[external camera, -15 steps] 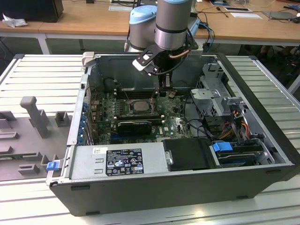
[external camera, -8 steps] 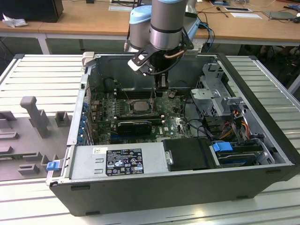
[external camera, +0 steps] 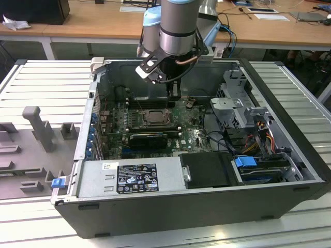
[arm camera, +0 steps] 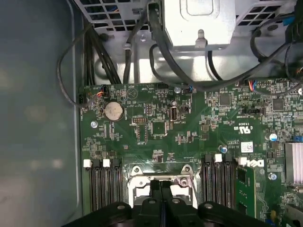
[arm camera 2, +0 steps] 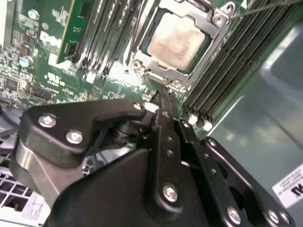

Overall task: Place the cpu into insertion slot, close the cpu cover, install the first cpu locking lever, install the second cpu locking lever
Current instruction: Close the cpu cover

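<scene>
Now the gripper [arm camera 2: 163,98] hangs close over one edge of the slot [external camera: 155,118], its two fingers pressed together with nothing between them. The cpu [arm camera 2: 176,40] lies flat inside the slot, and the cover [arm camera 2: 209,38] lies down around it like a frame. The slot sits on the board [arm camera: 156,130], between two rows of memory slots [arm camera: 102,187].

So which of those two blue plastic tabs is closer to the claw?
The drive-bay tab, inside the case at the exterior view's right; the corner tab sits on the case's outer corner, farther from the claw.
</scene>
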`<state>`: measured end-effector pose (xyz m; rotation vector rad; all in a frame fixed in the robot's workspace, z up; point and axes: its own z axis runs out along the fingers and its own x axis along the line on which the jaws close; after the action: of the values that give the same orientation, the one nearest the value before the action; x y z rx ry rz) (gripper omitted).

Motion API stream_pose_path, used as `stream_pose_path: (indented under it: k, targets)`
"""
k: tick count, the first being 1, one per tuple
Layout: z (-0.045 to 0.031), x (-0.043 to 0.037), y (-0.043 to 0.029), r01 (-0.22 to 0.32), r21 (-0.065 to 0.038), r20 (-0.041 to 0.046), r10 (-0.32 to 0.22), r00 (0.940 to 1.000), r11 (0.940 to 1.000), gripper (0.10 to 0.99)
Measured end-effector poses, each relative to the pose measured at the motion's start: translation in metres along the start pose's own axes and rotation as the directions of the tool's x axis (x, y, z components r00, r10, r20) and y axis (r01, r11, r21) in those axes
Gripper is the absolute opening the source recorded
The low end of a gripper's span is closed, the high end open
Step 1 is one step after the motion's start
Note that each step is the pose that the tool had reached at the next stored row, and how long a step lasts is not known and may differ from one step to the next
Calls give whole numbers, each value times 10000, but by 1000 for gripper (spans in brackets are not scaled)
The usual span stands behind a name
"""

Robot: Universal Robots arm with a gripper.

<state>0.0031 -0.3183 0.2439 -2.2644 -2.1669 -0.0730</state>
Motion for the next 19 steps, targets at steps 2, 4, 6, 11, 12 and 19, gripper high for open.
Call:
stream_pose_path:
  k: [2,4,6,11,12,19]
  targets:
    - [75,-4,-27,97,4,-5,-97,10000,10000,106]
    - [113,-8,-82,234,25,-16,-234,9997,9997,106]
    - [125,-11,-128,246,48,-17,-246,9997,9997,106]
    - [140,-15,-219,267,106,-16,-266,9996,9996,106]
    - [141,-16,-247,267,105,-18,-267,9996,9996,106]
    - [137,-19,-368,266,106,-17,-266,9996,9996,106]
